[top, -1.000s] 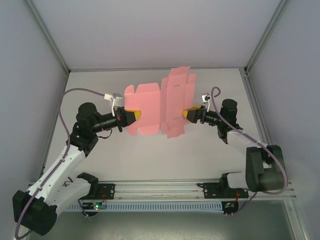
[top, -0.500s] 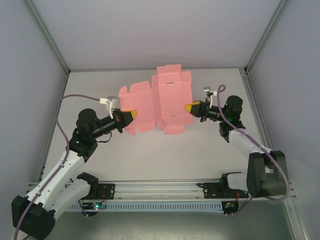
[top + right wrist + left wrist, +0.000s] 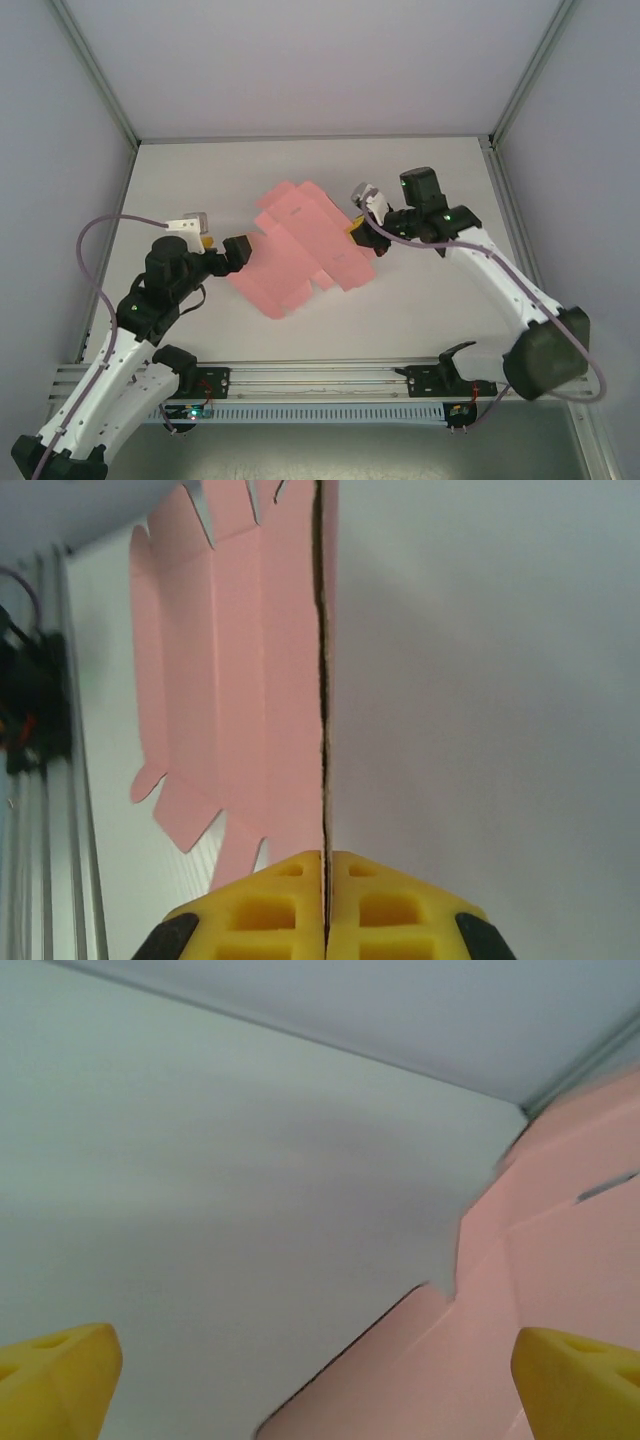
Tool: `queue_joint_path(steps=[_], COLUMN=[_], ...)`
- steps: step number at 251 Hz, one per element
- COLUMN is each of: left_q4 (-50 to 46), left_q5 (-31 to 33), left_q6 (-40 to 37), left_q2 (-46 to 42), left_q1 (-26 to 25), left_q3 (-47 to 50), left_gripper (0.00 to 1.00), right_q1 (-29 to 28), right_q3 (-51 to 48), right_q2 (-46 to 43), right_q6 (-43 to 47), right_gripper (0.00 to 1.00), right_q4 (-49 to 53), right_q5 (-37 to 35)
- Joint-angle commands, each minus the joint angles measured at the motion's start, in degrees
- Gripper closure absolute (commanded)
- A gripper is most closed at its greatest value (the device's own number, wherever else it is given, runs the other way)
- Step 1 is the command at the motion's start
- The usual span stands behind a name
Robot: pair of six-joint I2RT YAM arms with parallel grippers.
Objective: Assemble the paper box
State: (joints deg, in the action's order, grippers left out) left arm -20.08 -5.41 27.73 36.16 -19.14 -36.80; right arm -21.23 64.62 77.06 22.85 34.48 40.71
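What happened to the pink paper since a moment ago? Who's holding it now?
The left gripper let go of the box and pulled back, and its jaws are now wide open. The right gripper, open a second ago, has shut on the box's right edge and swung it round, so it slants down toward the near left. One thing stayed the same: the box is still an unfolded sheet.
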Motion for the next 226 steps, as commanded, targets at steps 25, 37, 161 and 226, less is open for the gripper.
queue_joint_path(steps=[25, 37, 161, 226], left_q4=[-6.20, -4.40, 10.06, 15.94], left_q5=[5.28, 4.81, -6.84, -22.37], left_q6=[2.80, 3.29, 3.38, -4.08], left_q2=[5.01, 7.34, 35.31, 44.65], left_q1=[-0.55, -0.55, 3.75, 3.67], left_q3=[-3.20, -3.53, -12.13, -13.88], left_gripper=[0.00, 0.00, 0.00, 0.00], right_q1=[-2.22, -4.06, -15.85, -16.47], right_q3=[9.48, 10.12, -14.81, -13.56], right_q2=[14.62, 16.13, 6.86, 7.16], right_q6=[11.71, 12.61, 30.70, 28.48], right_gripper=[1.00, 1.00, 1.00, 1.00], right_q4=[15.21, 12.36, -33.35, -30.53], right_q5=[-22.87, -29.58, -45.23, -45.02])
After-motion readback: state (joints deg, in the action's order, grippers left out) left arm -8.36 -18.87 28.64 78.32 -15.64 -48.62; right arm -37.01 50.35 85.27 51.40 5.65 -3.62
